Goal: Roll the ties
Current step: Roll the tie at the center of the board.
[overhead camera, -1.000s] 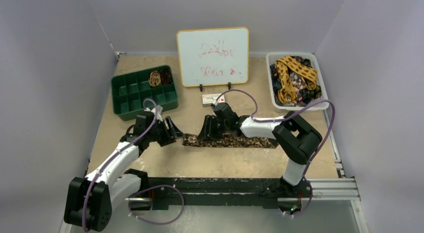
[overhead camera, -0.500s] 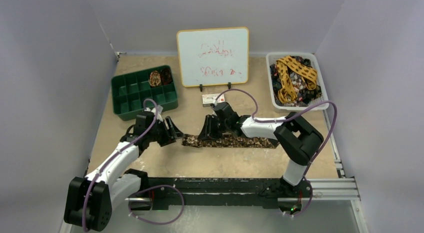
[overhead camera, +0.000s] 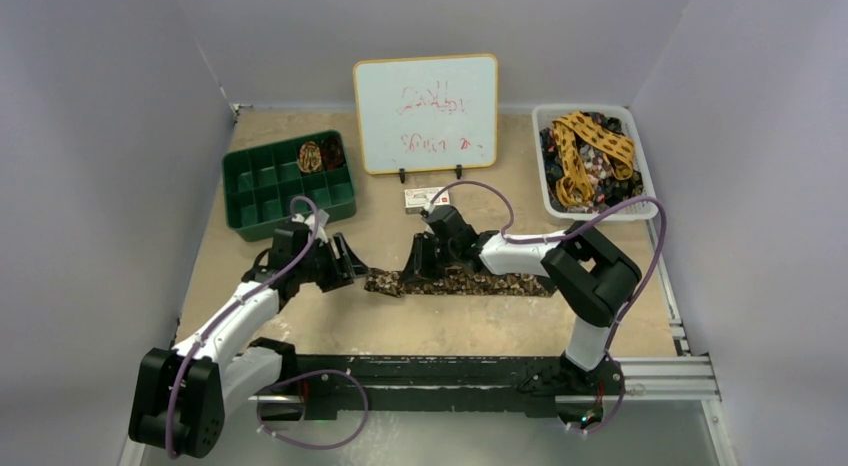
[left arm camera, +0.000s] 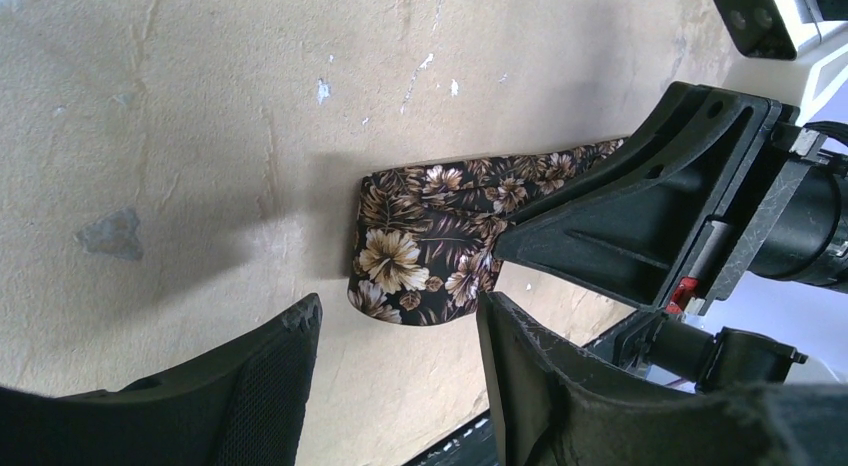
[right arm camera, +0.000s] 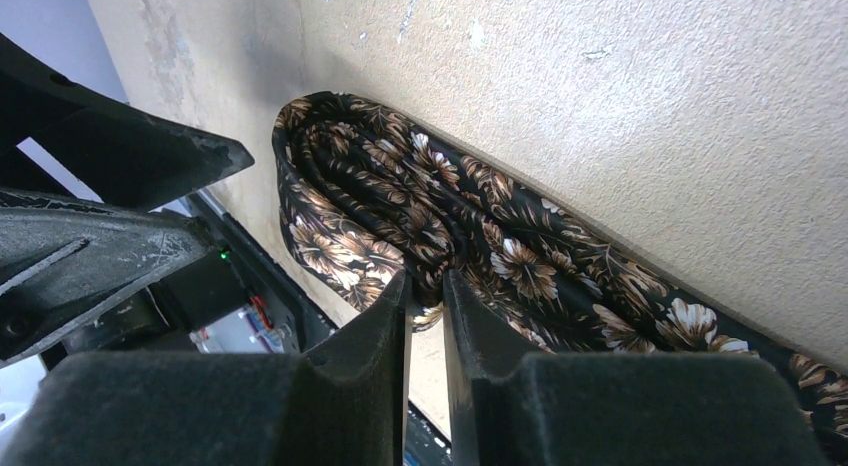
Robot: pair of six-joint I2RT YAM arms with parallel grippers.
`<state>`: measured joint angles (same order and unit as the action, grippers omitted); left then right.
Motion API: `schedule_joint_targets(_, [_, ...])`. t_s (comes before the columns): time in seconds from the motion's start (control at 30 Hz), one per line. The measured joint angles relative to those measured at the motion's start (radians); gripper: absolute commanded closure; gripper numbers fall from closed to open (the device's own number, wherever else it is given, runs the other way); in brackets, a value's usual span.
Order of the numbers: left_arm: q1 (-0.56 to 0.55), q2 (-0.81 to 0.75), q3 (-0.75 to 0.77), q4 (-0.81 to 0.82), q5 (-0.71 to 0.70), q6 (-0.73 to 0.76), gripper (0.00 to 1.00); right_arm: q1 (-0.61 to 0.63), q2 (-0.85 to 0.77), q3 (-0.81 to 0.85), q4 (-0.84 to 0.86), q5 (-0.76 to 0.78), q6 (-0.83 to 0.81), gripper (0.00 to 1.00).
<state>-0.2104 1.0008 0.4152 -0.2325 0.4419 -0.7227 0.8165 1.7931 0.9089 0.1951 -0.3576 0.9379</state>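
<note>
A dark tie [overhead camera: 490, 284] with a brown floral print lies stretched left to right across the middle of the table. My right gripper [overhead camera: 422, 269] stands over its left part. In the right wrist view the fingertips [right arm camera: 426, 281] are shut on a bunched fold of the tie [right arm camera: 500, 246], whose end curls beyond them. My left gripper [overhead camera: 348, 263] is open just left of the tie's end. In the left wrist view that end [left arm camera: 420, 236] lies just past the fingertips [left arm camera: 398, 304], untouched, with the right gripper [left arm camera: 640, 226] on it.
A green compartment tray [overhead camera: 250, 201] at the back left holds a coiled tie [overhead camera: 311, 156]. A whiteboard [overhead camera: 426, 111] stands at the back with a small box [overhead camera: 420, 197] before it. A white bin [overhead camera: 548, 191] at the back right holds a heap of ties [overhead camera: 590, 146].
The right gripper's fingers have closed in on the tie and now pinch a fold of it. The left arm has stayed where it was, open.
</note>
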Motion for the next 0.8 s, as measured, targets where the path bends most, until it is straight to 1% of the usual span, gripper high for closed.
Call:
schedule_joint_targets(0.03, [0.0,0.002,-0.002,0.01,0.003,0.001,0.43,-0.001,0.0,0.0,0.0,0.0,0.0,0.78])
schedule_joint_targets(0.07, [0.0,0.006,-0.003,0.017,0.005,0.001,0.43,-0.002,0.0,0.0,0.0,0.0,0.0,0.72])
schedule_joint_targets(0.1, [0.0,0.01,-0.007,0.027,0.009,0.001,0.43,-0.004,0.0,0.0,0.0,-0.001,0.0,0.69])
schedule_joint_targets(0.13, [0.0,0.017,-0.012,0.039,0.012,0.001,0.43,-0.005,0.0,0.0,0.0,-0.002,-0.002,0.64])
schedule_joint_targets(0.17, [0.0,0.023,-0.016,0.046,0.017,0.001,0.43,-0.006,0.0,0.0,-0.001,-0.002,-0.005,0.55])
schedule_joint_targets(0.23, [0.0,0.033,-0.021,0.052,0.023,0.001,0.43,-0.006,0.0,0.0,-0.003,-0.002,-0.019,0.43])
schedule_joint_targets(0.27, [0.0,0.035,-0.021,0.052,0.025,0.001,0.43,-0.006,-0.002,0.0,-0.006,0.0,-0.024,0.38])
schedule_joint_targets(0.37, [0.0,0.035,-0.021,0.056,0.027,0.001,0.43,-0.006,-0.023,0.0,-0.014,0.002,-0.059,0.27])
schedule_joint_targets(0.47, [0.0,0.027,-0.021,0.048,0.02,0.0,0.43,-0.003,-0.074,-0.009,-0.01,0.001,-0.104,0.22])
schedule_joint_targets(0.53, [0.0,0.01,-0.021,0.029,0.001,0.0,0.43,0.003,-0.122,-0.017,-0.013,0.005,-0.167,0.2])
schedule_joint_targets(0.67, [0.0,-0.05,0.0,-0.051,-0.07,-0.003,0.43,0.05,-0.212,-0.018,-0.016,0.053,-0.407,0.19])
schedule_joint_targets(0.8, [0.0,-0.122,0.028,-0.111,-0.138,-0.018,0.43,0.081,-0.222,-0.061,0.099,0.037,-0.683,0.16])
